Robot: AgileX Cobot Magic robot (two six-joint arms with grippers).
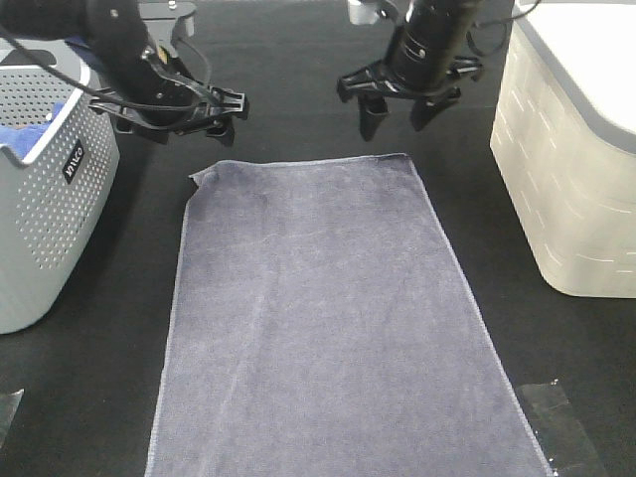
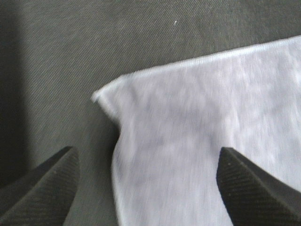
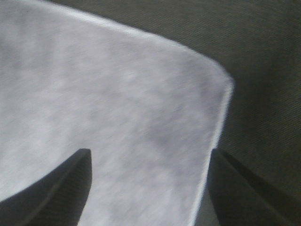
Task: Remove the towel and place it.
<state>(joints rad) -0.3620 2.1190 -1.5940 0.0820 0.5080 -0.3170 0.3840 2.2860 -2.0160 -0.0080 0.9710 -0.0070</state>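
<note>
1 towel (image 1: 328,318), grey-purple, lies flat and spread lengthwise on the black counter (image 1: 109,378), betw. 2 bins: 1 grey perforated basket (image 1: 45,209) on the left w/ 1 blue cloth (image 1: 25,139) inside, and 1 cream bin (image 1: 566,189) on the right. The towel touches neither. 2 arms hang over its far edge, 1 per far corner. L fingers (image 1: 221,102) (image 2: 47,188) are spread apart, grasping nothing; the 2 tips straddle the far-left corner, which is slightly curled. R fingers (image 1: 370,117) (image 3: 56,188) are also released and empty, 2 tips either side of the far-right corner, which lies flat. No tip touches the cloth. 2 bits of clear tape on the counter: 1 (image 1: 556,422) just beside the near-right corner, 1 (image 1: 8,412) at the near-left.
</note>
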